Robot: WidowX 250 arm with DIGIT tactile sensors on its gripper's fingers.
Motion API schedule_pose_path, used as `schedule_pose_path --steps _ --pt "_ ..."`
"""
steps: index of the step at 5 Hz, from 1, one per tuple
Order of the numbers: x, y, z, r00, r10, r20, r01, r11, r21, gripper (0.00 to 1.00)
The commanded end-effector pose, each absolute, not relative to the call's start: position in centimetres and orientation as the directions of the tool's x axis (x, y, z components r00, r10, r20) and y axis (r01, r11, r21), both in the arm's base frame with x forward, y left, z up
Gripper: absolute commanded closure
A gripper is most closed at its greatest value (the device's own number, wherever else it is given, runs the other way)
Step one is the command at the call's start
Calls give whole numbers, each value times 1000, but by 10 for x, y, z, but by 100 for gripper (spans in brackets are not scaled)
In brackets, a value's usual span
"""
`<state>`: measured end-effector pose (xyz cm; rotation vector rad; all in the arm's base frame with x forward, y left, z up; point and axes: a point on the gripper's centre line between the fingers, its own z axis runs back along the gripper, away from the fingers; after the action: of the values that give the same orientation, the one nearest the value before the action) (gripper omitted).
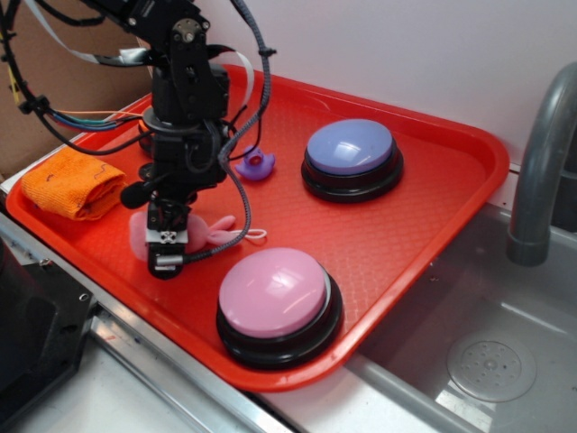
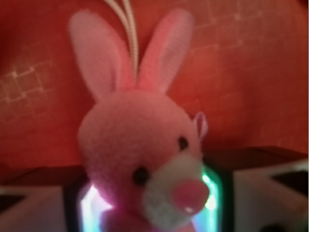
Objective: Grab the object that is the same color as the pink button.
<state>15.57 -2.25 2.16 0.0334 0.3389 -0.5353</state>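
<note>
Left to right on the red tray [image 1: 424, 216]: folded orange cloth [image 1: 74, 183] at the far left edge, then the arm, small purple duck [image 1: 257, 163] just behind it, purple-topped button [image 1: 351, 157] toward the back right, pink button [image 1: 278, 301] at the front edge. Nothing sits between the gripper [image 1: 168, 239] and the pink plush bunny [image 1: 216, 232]; the arm's own cable bundle hangs just beside the bunny. Gripper is down at tray level, fingers on either side of the bunny's body, ears and white loop cord [image 1: 255, 235] sticking out to the right toward the pink button. Wrist view: bunny fills the frame, head and face sharp-ish, body sitting between the two finger pads [image 2: 34, 208]; looks closed around it, contact itself is blurred. Tray has a textured grid surface. Grey sink [image 1: 487, 361] and faucet [image 1: 541, 162] to the right, white wall behind.
</note>
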Motion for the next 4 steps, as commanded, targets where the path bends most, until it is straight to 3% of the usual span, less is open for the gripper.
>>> schedule_pose_path --steps 1,3,4 --pt "155 -24 113 926 -315 -207 298 948 -108 100" --pt "136 1 212 996 -91 3 91 990 -104 100" --pt "132 4 262 994 -102 33 105 991 -84 100"
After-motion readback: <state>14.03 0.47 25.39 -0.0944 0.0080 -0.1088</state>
